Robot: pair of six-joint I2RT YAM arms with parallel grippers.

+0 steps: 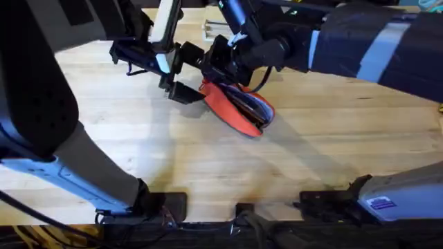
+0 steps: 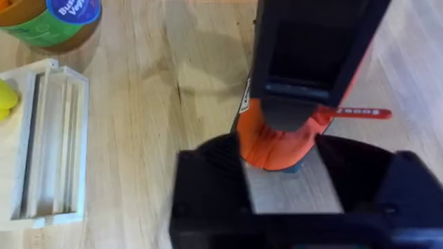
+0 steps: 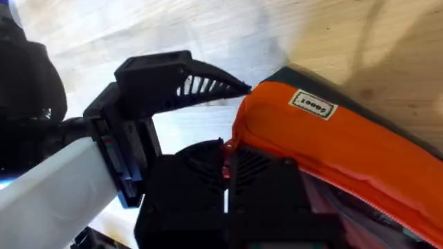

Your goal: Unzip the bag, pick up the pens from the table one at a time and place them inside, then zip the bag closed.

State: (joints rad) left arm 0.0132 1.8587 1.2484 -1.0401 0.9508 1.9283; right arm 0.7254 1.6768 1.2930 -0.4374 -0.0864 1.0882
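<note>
The orange-red bag (image 1: 234, 109) lies slanted on the table (image 1: 311, 166), its zip partly open along the far side. Slim blue and purple things, apparently pens (image 1: 255, 104), show in the opening. My left gripper (image 1: 188, 91) is still open around the bag's left end, and orange fabric (image 2: 277, 142) bulges between its black fingers. Just behind it, my right gripper (image 1: 223, 63) reaches across to the same end. Its fingers (image 3: 270, 181) are pressed together on a small red piece, the zip pull (image 3: 225, 170). A white label (image 3: 312, 105) sits on the bag's side.
A white slotted rack (image 2: 45, 145) and a green-and-orange can (image 2: 52, 17) stand on the table beyond the left gripper. A white object (image 1: 211, 29) lies at the far edge. Bare wood spreads in front of the bag.
</note>
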